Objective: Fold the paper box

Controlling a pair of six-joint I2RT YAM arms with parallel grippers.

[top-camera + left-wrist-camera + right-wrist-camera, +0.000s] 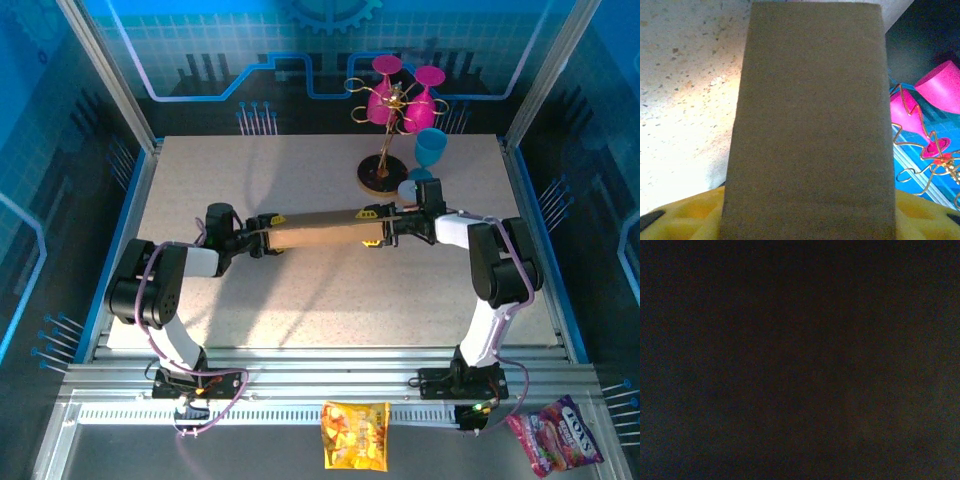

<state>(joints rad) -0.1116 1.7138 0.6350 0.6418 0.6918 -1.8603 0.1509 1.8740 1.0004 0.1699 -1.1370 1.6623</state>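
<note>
Top view. The paper box shows as a long brown strip just on the near side of the wire stand, with its right end close to the stand's round base. A shadow lies on the table beneath it, so it appears lifted. The left gripper is at the box end far from the stand and the right gripper at the end beside it. Each has its fingers part closed about a box end. Two pink glasses hang on the stand, and a blue cup sits just right of it.

Left wrist view. The brown box face runs up the middle. The yellow fingers at both lower corners sit against its sides, gripping it. The stand and glasses are right of the box, and the speckled table is left of it.

Right wrist view. It is too dark to read, so the jaw gap cannot be told here.
</note>
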